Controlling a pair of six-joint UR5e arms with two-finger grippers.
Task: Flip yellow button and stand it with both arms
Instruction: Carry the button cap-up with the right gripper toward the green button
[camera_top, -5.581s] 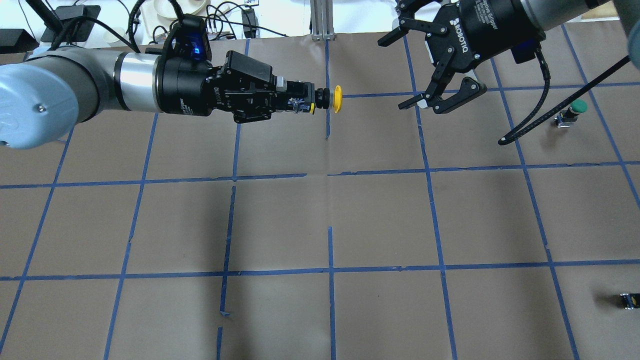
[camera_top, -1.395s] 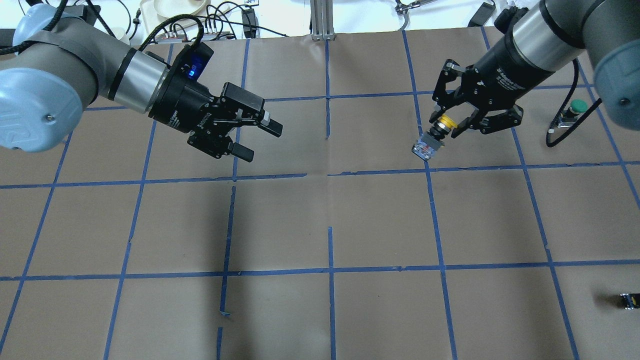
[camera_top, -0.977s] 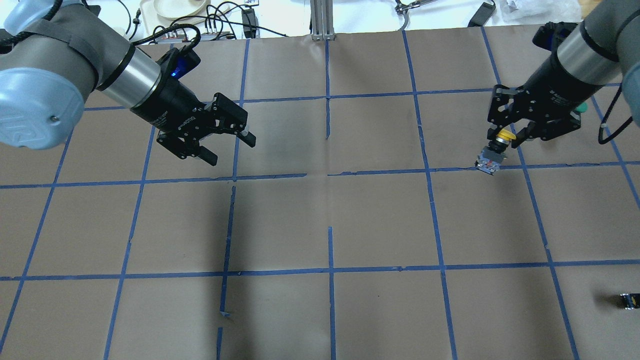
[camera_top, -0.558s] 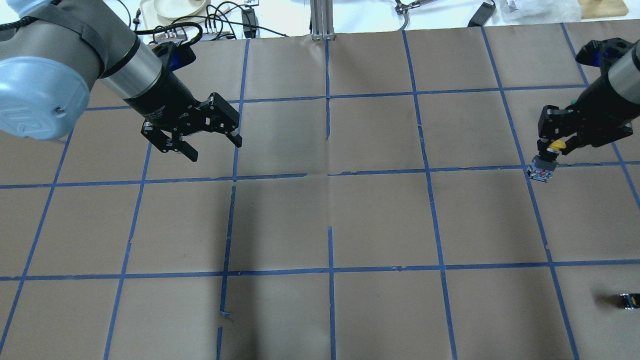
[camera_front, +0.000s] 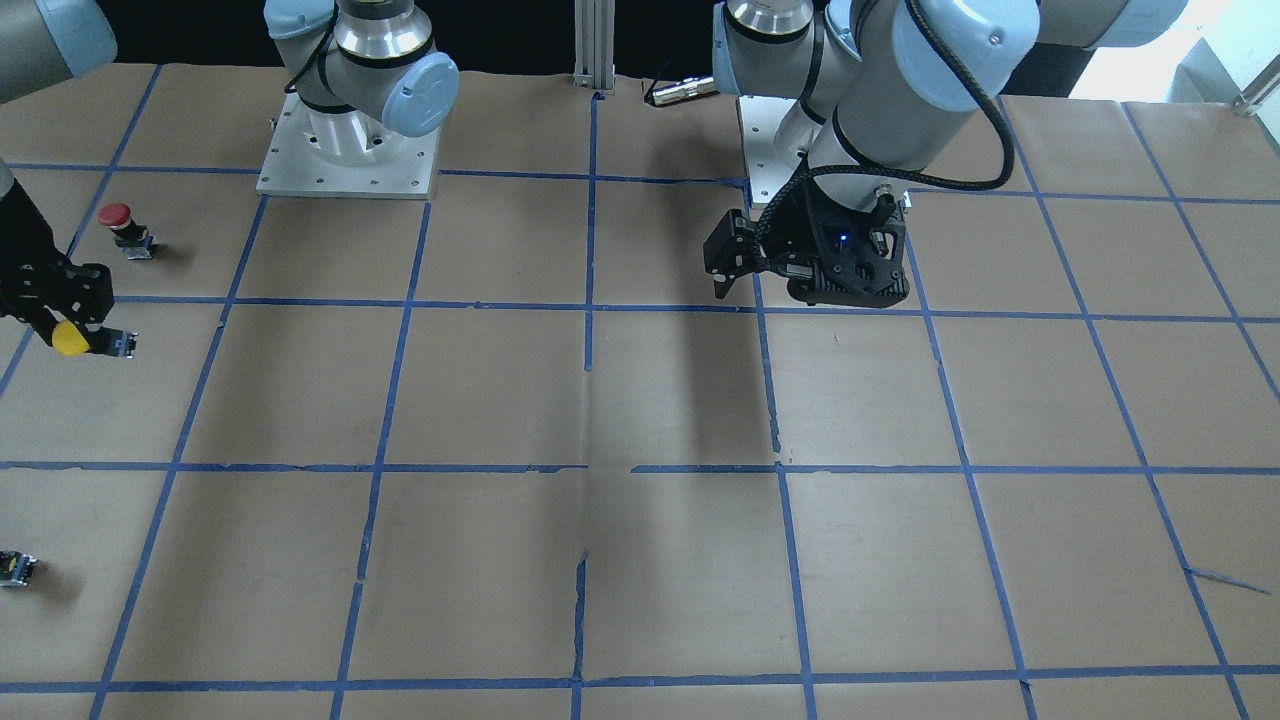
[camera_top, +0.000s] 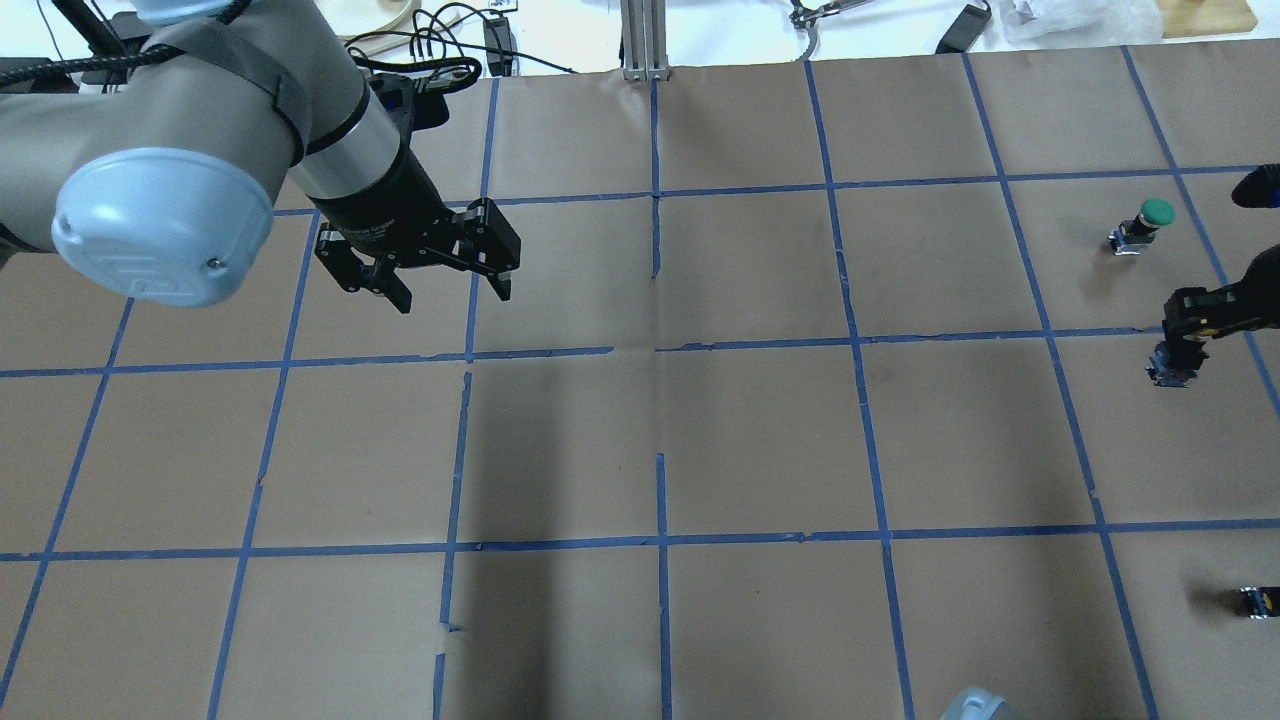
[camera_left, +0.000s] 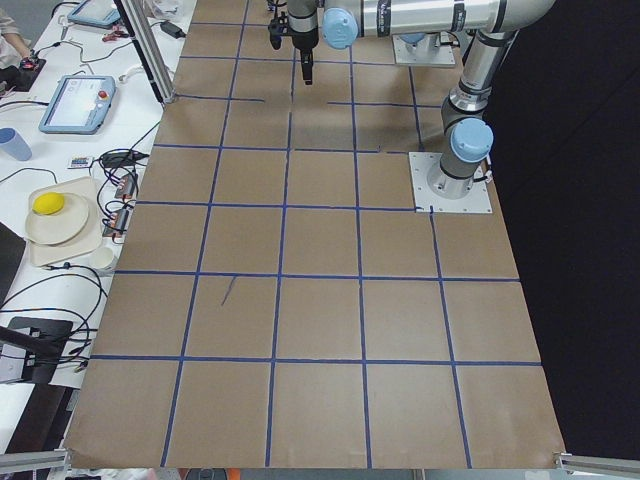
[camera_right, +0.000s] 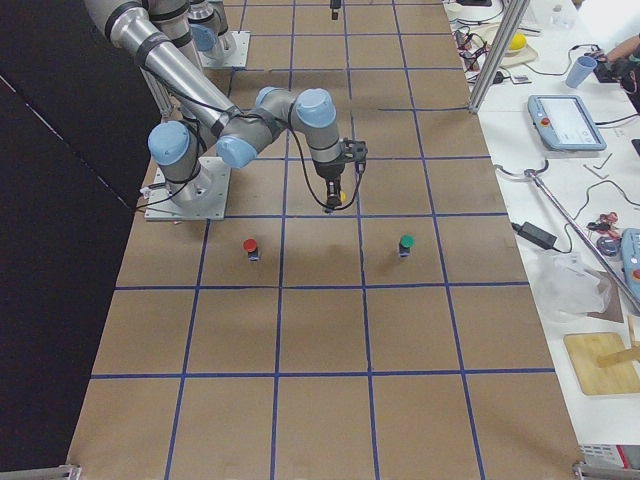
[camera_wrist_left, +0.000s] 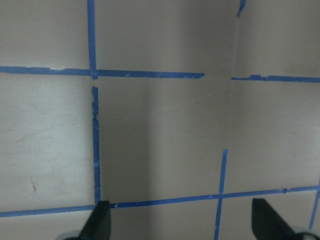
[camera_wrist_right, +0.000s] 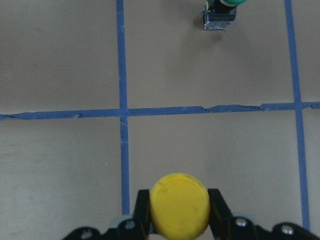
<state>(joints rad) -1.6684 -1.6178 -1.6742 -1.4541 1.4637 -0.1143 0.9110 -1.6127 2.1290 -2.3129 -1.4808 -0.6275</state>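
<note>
Two changes matter. The left gripper (camera_top: 452, 295), far left of the green button (camera_top: 1150, 218), hangs empty with jaws spread, having given up the yellow button (camera_wrist_right: 180, 210). The right gripper (camera_top: 1183, 338) has carried it down, clamped on its cap, body downward, near the green button, one blue tape line (camera_wrist_right: 200, 109) short of it. So the flip looks done; setting down and letting go remain. Whether the base touches the table (camera_top: 760, 440) I cannot tell. Counted: two arms (camera_front: 950, 50), one yellow button, one red button (camera_right: 250, 246) on the green button's robot side, one green button.
</note>
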